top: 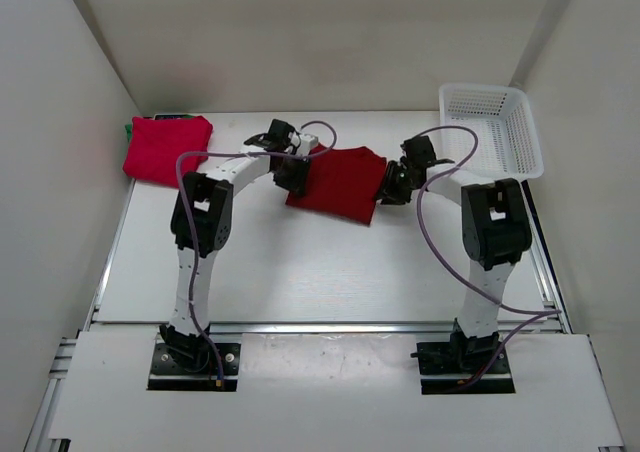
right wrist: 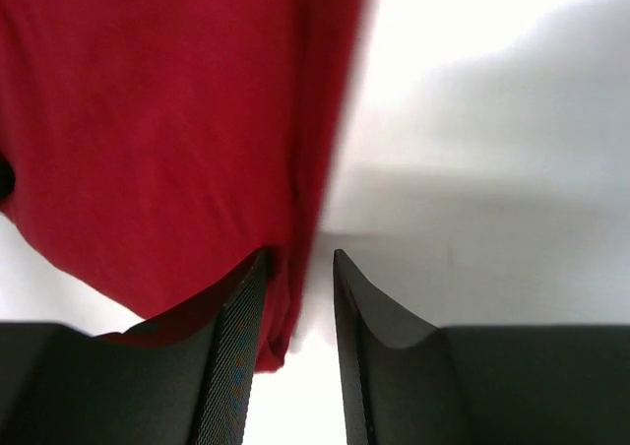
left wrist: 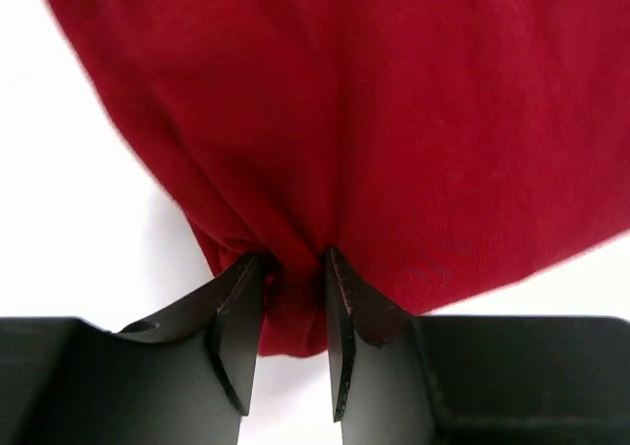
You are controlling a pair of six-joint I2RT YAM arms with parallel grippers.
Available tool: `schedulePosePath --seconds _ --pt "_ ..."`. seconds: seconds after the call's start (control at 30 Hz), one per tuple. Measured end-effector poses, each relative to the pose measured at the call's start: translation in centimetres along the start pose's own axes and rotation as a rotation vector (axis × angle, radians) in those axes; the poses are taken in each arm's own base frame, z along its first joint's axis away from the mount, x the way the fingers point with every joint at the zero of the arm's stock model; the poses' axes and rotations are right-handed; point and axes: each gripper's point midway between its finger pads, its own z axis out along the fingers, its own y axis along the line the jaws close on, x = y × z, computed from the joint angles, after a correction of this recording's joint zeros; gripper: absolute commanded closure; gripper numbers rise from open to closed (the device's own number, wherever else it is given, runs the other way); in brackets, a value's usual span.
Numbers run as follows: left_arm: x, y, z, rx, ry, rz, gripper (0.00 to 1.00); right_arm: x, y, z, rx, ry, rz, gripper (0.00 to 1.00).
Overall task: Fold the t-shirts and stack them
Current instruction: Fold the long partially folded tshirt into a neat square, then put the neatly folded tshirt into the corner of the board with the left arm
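Note:
A folded red t-shirt lies mid-table between both arms. My left gripper is at its left edge. In the left wrist view that gripper is part open around a bunched fold of the red cloth, which fills the gap between the fingers. My right gripper is at the shirt's right edge. In the right wrist view it stands open around the hem of the red cloth. The hem lies against the left finger, with a gap to the right finger. A second folded red t-shirt rests on a green one at the back left.
A white mesh basket stands at the back right corner. White walls close in the table on the left, back and right. Purple cables loop above both arms.

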Motion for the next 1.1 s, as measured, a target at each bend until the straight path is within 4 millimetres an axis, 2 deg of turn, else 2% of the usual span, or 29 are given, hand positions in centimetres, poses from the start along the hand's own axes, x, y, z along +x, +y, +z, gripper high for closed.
schedulePosePath --seconds 0.1,0.23,0.3,0.37,0.43,0.5,0.67,0.7,0.77,0.83,0.97,1.1 --pt "3.7 -1.5 -2.0 0.016 0.055 -0.052 0.56 2.9 -0.5 -1.5 0.001 0.037 0.005 0.6" --pt "7.9 -3.8 -4.7 0.031 0.117 -0.073 0.44 4.7 -0.4 -4.6 -0.013 0.02 -0.012 0.58" --pt "9.3 -4.6 -6.1 0.033 0.142 -0.08 0.36 5.2 0.1 -6.0 -0.028 -0.002 -0.034 0.58" --pt "9.7 -4.9 -7.2 0.031 0.153 -0.086 0.34 5.5 0.5 -7.0 -0.044 -0.019 -0.055 0.57" --pt "9.3 -4.3 -8.1 0.016 0.14 -0.094 0.25 6.2 0.9 -7.5 -0.056 -0.021 -0.08 0.55" --pt "7.9 -3.0 -9.1 -0.014 0.105 -0.103 0.2 7.0 1.3 -7.5 -0.063 -0.009 -0.104 0.53" --pt "1.0 0.0 -11.5 -0.095 -0.074 -0.082 0.22 8.3 1.9 -7.0 -0.095 0.027 -0.105 0.47" --pt "-0.5 0.3 -11.8 -0.106 -0.112 -0.073 0.22 8.2 1.8 -6.9 -0.1 0.027 -0.095 0.4" --pt "-2.6 0.9 -11.7 -0.122 -0.16 -0.06 0.22 8.0 1.5 -6.5 -0.101 0.028 -0.071 0.4" --pt "-3.4 1.4 -10.5 -0.132 -0.17 -0.056 0.25 8.0 1.2 -6.0 -0.107 0.039 -0.053 0.39" --pt "-2.7 2.6 -6.5 -0.145 -0.11 -0.063 0.33 8.5 0.5 -4.7 -0.102 0.072 -0.018 0.4" --pt "-0.7 3.8 -2.6 -0.162 -0.03 -0.067 0.44 9.2 0.3 -3.9 -0.111 0.11 0.009 0.43"
